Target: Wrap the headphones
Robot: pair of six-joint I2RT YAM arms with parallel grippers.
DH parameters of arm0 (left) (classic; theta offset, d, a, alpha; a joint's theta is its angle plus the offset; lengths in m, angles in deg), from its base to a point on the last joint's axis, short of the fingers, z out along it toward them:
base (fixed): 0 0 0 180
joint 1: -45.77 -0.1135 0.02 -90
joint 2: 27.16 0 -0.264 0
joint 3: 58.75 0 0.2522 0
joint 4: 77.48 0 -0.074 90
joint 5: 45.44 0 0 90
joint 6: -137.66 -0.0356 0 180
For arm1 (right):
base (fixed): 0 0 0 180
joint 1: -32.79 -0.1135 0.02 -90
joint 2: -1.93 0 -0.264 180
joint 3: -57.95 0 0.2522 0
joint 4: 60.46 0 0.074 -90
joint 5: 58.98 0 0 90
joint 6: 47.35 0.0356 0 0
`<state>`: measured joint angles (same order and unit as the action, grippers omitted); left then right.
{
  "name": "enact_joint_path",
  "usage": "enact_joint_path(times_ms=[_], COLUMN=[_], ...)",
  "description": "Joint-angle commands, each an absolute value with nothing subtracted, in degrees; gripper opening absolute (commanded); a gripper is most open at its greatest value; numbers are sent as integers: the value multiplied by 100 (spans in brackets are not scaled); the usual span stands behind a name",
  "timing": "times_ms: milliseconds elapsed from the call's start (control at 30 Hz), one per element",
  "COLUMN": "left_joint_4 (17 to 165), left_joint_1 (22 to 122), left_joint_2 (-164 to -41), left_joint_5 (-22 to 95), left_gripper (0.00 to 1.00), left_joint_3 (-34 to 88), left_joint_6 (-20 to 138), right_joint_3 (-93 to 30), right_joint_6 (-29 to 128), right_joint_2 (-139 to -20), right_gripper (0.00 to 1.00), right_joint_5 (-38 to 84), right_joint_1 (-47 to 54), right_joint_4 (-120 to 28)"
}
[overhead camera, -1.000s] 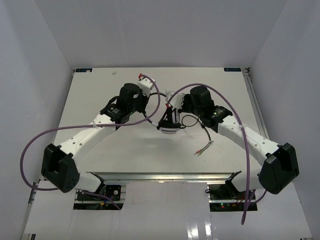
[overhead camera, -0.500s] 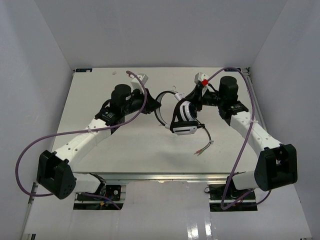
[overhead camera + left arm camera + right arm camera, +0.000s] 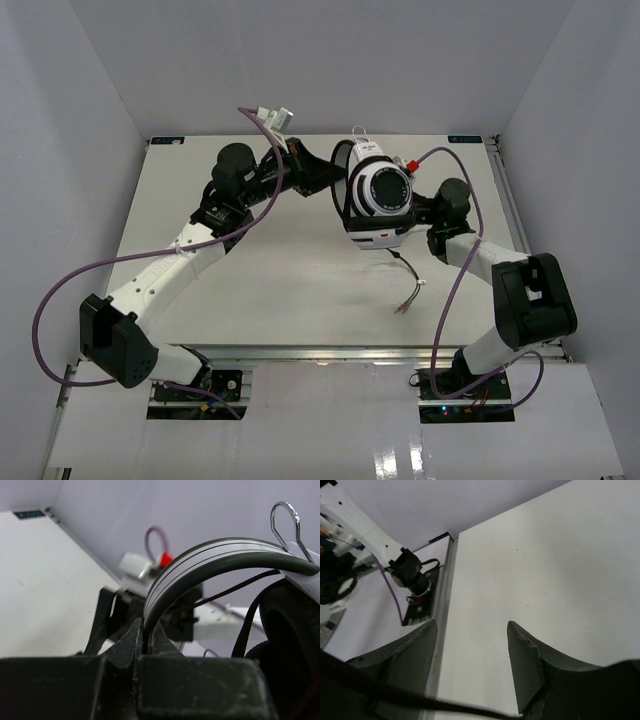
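over table (image 3: 250, 290), headphones (image 3: 382, 195) seemingly in left gripper (image 3: 147, 630)

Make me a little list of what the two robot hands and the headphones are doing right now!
left gripper: shut on the thin headband
right gripper: open, nothing between its fingers
headphones: held up above the table, one round earcup facing the top camera
cord: hangs loose below the earcup, already partly wrapped
plugs: at the cord's far end, down by the table in front of the right arm
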<state>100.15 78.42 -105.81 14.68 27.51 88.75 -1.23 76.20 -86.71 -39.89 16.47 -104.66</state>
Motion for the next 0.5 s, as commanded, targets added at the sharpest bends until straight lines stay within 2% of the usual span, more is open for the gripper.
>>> enact_joint_path(times_ms=[0, 200, 267, 300, 333, 400, 433, 467], left_joint_4=[10870, 10846, 10647, 10540, 10292, 9813, 9583, 9240], left_joint_1=[7820, 7820, 7818, 7812, 7812, 7812, 7812, 7810], left_joint_2=[-10301, -9992, -9976, -9976, -9976, -9999, -10046, -10164], left_joint_5=[2449, 5104, 5970, 6088, 6594, 7321, 7769, 8031], left_gripper=[0, 0, 0, 0, 0, 0, 0, 0], left_joint_3=[3131, 3066, 3142, 3164, 3210, 3381, 3446, 3653], left_joint_6=[9827, 10316, 10501, 10603, 10687, 10601, 10275, 9955], right_joint_3=[129, 783, 839, 835, 841, 812, 725, 421], right_joint_6=[9487, 8578, 8548, 8556, 8547, 8318, 7950, 6732], right_joint_2=[-8772, -8254, -8062, -8034, -7900, -7599, -7465, -7155], right_gripper=[65, 60, 30, 25, 8, 8, 8, 8], right_joint_5=[-4035, -3851, -3815, -3803, -3749, -3704, -3691, -3548], right_joint_1=[1407, 1002, 841, 775, 699, 642, 625, 622], right_joint_4=[-13161, -12498, -12466, -12450, -12369, -11897, -11157, -10182])
